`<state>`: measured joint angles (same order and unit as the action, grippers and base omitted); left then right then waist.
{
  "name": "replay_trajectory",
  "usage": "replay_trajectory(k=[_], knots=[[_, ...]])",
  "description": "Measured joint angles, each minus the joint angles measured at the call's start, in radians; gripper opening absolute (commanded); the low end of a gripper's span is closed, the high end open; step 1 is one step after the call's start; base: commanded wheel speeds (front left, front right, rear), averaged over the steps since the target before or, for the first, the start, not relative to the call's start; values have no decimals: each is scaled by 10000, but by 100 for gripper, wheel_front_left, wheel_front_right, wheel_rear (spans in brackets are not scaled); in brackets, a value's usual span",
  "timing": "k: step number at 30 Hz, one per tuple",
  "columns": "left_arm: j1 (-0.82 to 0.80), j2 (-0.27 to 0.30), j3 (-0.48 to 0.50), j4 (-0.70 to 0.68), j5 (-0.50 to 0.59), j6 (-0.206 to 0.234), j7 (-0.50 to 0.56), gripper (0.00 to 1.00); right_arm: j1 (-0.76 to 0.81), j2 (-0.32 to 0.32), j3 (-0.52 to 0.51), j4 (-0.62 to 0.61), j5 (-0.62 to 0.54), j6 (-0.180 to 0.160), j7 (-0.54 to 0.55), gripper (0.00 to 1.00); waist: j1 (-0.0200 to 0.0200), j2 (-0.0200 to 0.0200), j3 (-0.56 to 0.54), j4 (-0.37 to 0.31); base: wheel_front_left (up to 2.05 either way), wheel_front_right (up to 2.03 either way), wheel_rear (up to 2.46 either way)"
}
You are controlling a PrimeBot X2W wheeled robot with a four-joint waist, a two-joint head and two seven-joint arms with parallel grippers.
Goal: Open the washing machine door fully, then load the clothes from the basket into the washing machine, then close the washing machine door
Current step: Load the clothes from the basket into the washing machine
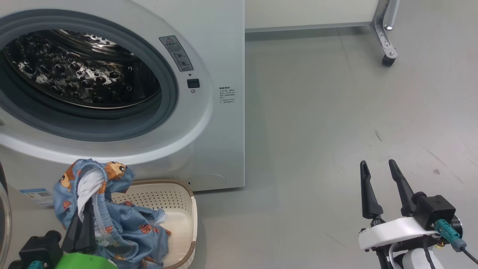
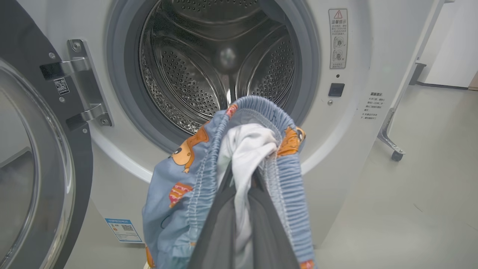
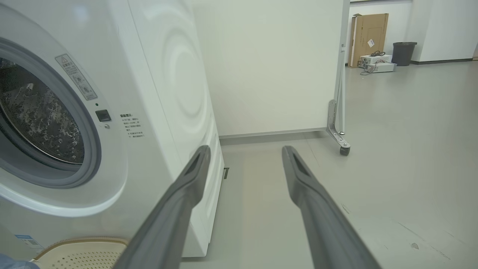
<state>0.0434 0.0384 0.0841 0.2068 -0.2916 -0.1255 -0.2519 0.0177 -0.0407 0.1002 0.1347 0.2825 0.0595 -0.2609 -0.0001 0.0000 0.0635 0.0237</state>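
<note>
Head view first: your left pincer (image 1: 84,222) was down in the lower left corner, clamped together on the clothes (image 1: 123,228), that blue bundle with orange prints and a white lining. The bundle was held up above the basket (image 1: 183,209), with its lower folds hanging in front of the basket's near side. I couldn't tell if they touched it. The basket sat on the floor (image 1: 317,130) right against the front of the washing machine (image 1: 220,149), just under the open mouth, and you could see straight into the steel drum (image 1: 74,71). Your right pincer (image 1: 377,163) was off at the lower right, jaws apart with nothing between them, well apart from the basket.

Left wrist view: the door (image 2: 22,41) stood swung open on the left, hanging on its metal hinge (image 2: 84,82). The clothes were draped over the pincer's dark fingers, with the elastic waistband up in front of the lower part of the grey gasket (image 2: 123,93). A small blue label (image 2: 123,229) sat low on the machine's front.

Right wrist view: the pincer was spread wide over bare floor beside the machine's front corner. A bit of basket rim showed at the bottom left. Further back were a white panel's caster (image 3: 344,150), a cardboard box (image 3: 368,33) and a bin (image 3: 404,52).
</note>
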Motion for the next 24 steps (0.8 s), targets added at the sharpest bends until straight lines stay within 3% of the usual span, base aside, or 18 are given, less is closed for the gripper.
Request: replay_trajectory(k=[19, 24], knots=[[-3004, -25, 391, -535, -236, 0, -2, 0, -351, -4, 328, -535, -4, -2, 0, 100, 1, 0, 1746, -233, 0, 0, 0], [-4337, 255, 562, -470, -222, 0, -4, 0, -724, -4, 405, -704, -17, 0, 0, 100, 1, 0, 2554, -369, 0, 0, 0]])
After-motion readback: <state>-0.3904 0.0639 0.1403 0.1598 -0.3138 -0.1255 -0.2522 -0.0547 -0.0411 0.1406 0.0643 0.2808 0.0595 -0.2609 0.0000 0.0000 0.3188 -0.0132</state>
